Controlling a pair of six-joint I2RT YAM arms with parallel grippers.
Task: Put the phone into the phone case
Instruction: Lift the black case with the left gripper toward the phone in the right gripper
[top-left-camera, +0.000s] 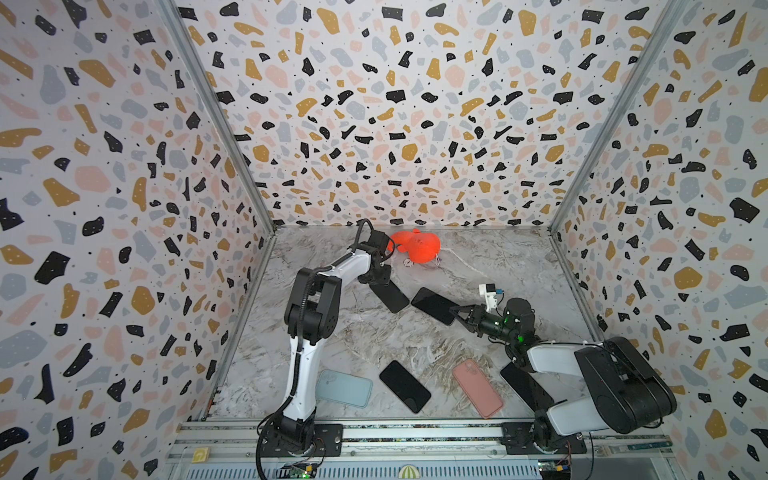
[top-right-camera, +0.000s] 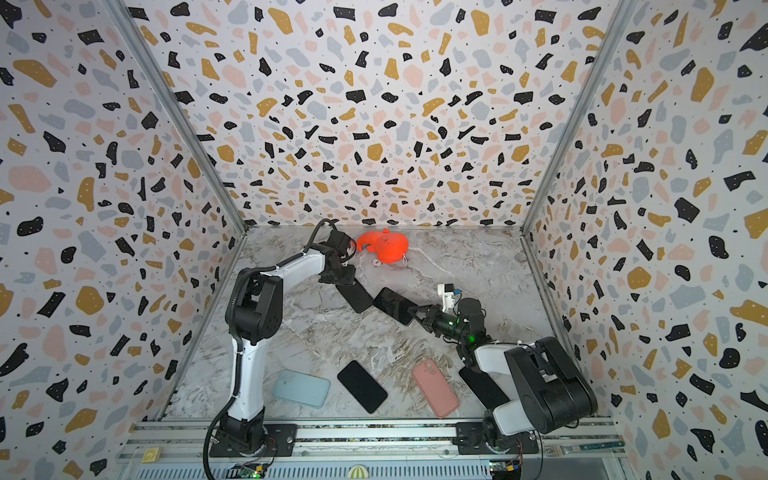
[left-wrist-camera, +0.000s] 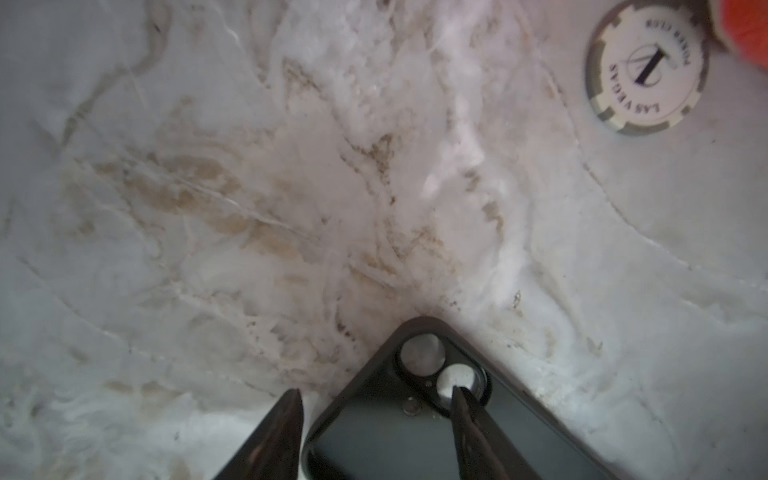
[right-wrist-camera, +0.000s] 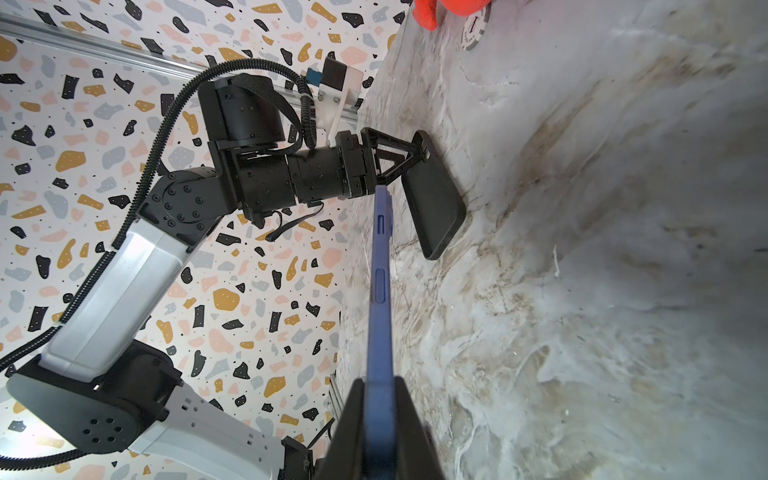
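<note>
Two task things meet near the middle of the desk (top-left-camera: 374, 345) in both top views: the right gripper (top-left-camera: 455, 313) is clamped on one short end of the phone (top-left-camera: 434, 305), whose free end aims at the black phone case (top-left-camera: 390, 297); the left gripper (top-left-camera: 380, 277) sits at the case's far end, probably to brace it against the push. Bare marble surrounds the pair; the orange toy (top-right-camera: 384, 247) at the back edge is well apart, as are the blue case (top-right-camera: 300, 388), spare phone (top-right-camera: 361, 386) and pink case (top-right-camera: 435, 388) along the front edge.

The left wrist view shows that claw part open astride the case's wall; one finger (left-wrist-camera: 467, 415) stands in the camera cutout; the outer finger (left-wrist-camera: 282, 436) is apart from the wall, so nothing is gripped; a poker chip (left-wrist-camera: 646, 68) lies near.

The right wrist view shows the phone edge-on, pinched tight, its free end near the case's near end; contact cannot be told.
</note>
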